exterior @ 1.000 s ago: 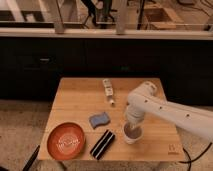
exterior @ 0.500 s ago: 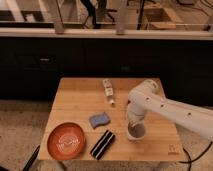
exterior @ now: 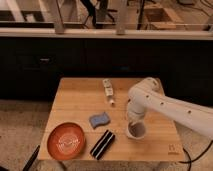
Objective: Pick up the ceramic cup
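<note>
Fingers of the gripper (exterior: 134,127) are hidden behind the white wrist housing, so whether they are parted, closed or clasping anything cannot be told. The gripper is held low over the right front part of the wooden desk (exterior: 75,97), directly at the ceramic cup (exterior: 136,131), and its lower end is seen reaching down to the cup's rim. The cup is near the front edge of the desk and to the right of the middle; only its white wall and part of its opening are seen below the arm (exterior: 170,107). The arm is stretched in from the right side of the view. An orange bowl (exterior: 66,141) is placed at the front left corner. A dark flat packet (exterior: 102,144) is laid between the bowl and the cup, and a blue-grey sponge (exterior: 99,119) lies just behind it. A small white bottle (exterior: 108,90) is laid on its side towards the back of the desk.
</note>
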Controlling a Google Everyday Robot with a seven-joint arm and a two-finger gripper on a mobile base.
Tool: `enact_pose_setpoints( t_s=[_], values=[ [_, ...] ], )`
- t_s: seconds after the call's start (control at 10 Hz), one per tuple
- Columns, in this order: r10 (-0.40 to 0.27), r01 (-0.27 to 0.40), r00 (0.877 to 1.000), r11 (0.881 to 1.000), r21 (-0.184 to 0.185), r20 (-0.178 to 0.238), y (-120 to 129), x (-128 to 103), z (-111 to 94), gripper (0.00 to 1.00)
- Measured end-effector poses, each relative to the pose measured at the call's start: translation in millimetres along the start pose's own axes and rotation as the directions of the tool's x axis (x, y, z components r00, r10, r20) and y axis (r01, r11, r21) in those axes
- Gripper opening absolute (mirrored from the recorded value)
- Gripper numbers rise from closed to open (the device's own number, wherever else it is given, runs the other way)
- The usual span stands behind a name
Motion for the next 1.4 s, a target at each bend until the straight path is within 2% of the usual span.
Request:
enact_pose_setpoints(
  t_s=[1.4],
  values=[
    [-0.04,0.04,0.999,0.999,-0.011,-0.003,1,2,-13,0.0]
  ],
)
